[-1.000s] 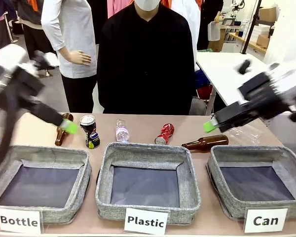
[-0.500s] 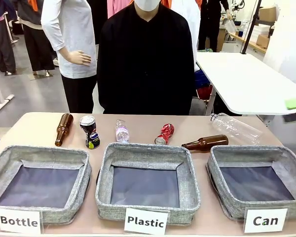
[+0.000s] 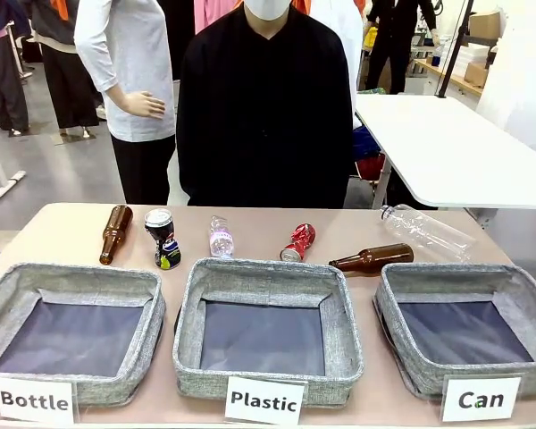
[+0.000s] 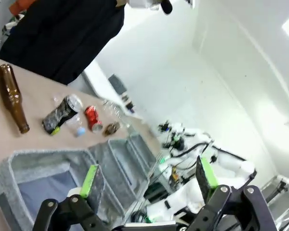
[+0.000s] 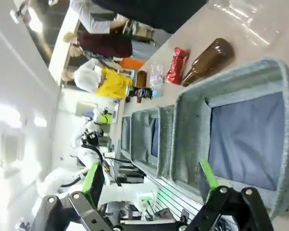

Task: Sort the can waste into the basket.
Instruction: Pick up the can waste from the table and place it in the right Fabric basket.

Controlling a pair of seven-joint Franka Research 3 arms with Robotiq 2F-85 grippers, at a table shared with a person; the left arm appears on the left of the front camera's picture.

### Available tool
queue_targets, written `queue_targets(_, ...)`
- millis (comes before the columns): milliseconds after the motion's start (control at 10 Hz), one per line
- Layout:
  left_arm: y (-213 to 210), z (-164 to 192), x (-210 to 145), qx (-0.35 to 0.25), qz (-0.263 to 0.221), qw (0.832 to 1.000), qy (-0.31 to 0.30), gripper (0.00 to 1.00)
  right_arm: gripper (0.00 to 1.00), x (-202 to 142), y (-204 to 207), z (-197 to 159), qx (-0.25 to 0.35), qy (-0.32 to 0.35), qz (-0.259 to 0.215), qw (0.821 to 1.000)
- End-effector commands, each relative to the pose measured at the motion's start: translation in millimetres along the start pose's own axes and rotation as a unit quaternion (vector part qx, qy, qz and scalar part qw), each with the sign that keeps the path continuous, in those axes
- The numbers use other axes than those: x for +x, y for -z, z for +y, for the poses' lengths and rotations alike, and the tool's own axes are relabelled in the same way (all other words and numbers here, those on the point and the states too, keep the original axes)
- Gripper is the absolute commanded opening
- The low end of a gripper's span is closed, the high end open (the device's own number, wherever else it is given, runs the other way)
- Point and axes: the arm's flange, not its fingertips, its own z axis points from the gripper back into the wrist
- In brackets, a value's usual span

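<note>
The can waste is two small metal drink cans, both resting on the tan table (image 3: 62, 223) in a row of litter beyond three baskets. The dark blue-black Pepsi can with a silver top (image 3: 162, 238) stands upright. It is between a brown glass bottle (image 3: 115, 233) lying to its left and a small clear plastic bottle (image 3: 220, 237) to its right. The crushed shiny red can (image 3: 297, 242) lies tilted farther right. It is near the neck of a second brown glass bottle (image 3: 372, 259) but apart from it. A large clear plastic bottle (image 3: 427, 231) lies behind that one.

The square grey woven-fabric basket with a dark base (image 3: 447, 275) sits at the robot's right end of the basket row, and a white card reading "Can" (image 3: 480, 399) stands against its near wall. Both cans are outside it. The red can is the nearer of the two; the Pepsi can is well apart from it, past the like basket marked "Plastic" (image 3: 266, 275). A third basket marked "Bottle" (image 3: 71, 279) closes the row on the left. A person in black (image 3: 263, 116) stands at the far side.

In its wrist view the left end effector (image 4: 148, 178) has its jaws spread wide, with the baskets, bottle and cans beyond it. The right end effector (image 5: 150, 178) is just as wide, with the grey basket's wall beyond its fingers.
</note>
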Motion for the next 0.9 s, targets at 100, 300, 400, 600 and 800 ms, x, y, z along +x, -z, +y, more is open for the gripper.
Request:
queue_targets(100,31,-5,-7,0.008,0.003,0.999,0.033,1.0,1.0,0,0,0,0.0,0.0,0.0,1.0)
queue_targets(300,8,8,2,-0.01,-0.014,1.0,-0.005,1.0,1.0,0,0,0,0.0,0.0,0.0,1.0)
queue_targets(400,8,8,2,-0.01,-0.014,1.0,-0.005,1.0,1.0,0,0,0,0.0,0.0,0.0,1.0)
queue_targets(600,8,8,2,-0.01,-0.014,1.0,-0.005,1.0,1.0,0,0,0,0.0,0.0,0.0,1.0)
queue_targets(800,7,9,1,-0.002,-0.014,1.0,-0.005,1.0,1.0,0,0,0,0.0,0.0,0.0,1.0)
